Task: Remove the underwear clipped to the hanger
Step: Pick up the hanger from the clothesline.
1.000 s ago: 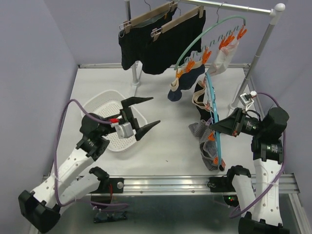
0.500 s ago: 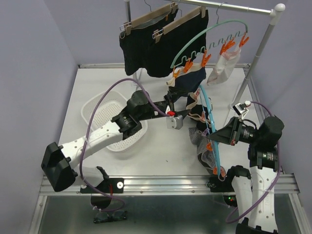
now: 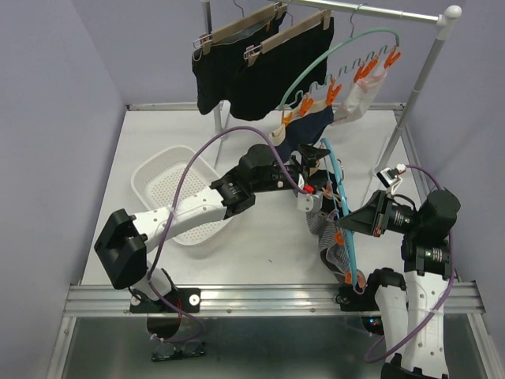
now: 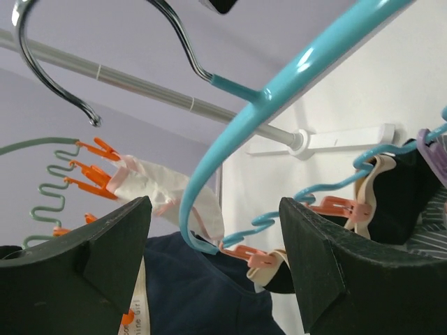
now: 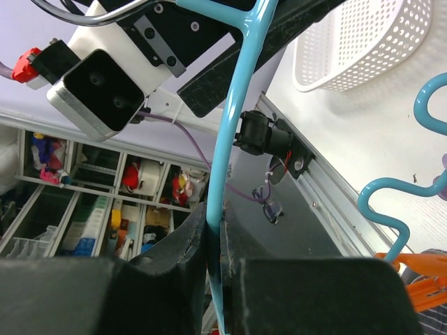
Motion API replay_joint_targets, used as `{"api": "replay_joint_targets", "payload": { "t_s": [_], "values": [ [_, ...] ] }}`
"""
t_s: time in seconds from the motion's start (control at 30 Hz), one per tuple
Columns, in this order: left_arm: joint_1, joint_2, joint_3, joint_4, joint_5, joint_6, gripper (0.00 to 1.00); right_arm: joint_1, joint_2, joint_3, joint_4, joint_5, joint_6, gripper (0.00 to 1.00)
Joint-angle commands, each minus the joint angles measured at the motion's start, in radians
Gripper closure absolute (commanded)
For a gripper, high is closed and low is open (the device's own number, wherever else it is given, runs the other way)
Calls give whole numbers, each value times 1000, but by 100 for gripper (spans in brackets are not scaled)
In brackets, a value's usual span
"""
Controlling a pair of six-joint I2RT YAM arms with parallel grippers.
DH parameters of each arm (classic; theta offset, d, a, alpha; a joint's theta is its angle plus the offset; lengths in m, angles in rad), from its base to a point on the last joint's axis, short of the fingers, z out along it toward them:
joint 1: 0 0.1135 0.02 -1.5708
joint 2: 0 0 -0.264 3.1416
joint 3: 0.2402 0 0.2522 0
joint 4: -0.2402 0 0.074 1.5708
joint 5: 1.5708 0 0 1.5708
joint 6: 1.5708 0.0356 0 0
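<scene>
Two black shorts (image 3: pixel 237 75): hung on wooden clip hangers from the rail (image 3: pixel 371 12), the rear pair partly hidden by the front one.
Grey-striped piece (image 3: pixel 327 237): bunched low by the blue hanger (image 3: pixel 342 201), half covered; clipped or resting, could not tell.
Left fingers (image 4: pixel 77 258): spread wide astride the blue hanger's rim, gripping nothing; tips lost among cloth from above.
Right fingers (image 5: pixel 174 258): clamped on the blue hanger's rod.
Navy piece (image 3: pixel 304 130): under the green hanger (image 3: pixel 339 43), at orange clips.
White-pink piece (image 3: pixel 359 99): clipped there too.
Basket (image 3: pixel 170 193): white, on the worktop (image 3: pixel 260 245), partly behind the left arm.
</scene>
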Motion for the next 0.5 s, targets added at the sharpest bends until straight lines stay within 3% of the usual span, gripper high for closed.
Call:
{"api": "replay_joint_targets", "payload": {
  "t_s": [0.0, 0.47],
  "values": [
    [-14, 14, 87, 102, -17, 25, 15, -4, -14, 59, 31, -89, -6, 99],
    [-18, 79, 120, 158, 9, -4, 22, -4, -11, 100, 16, -91, -7, 99]
  ]
}}
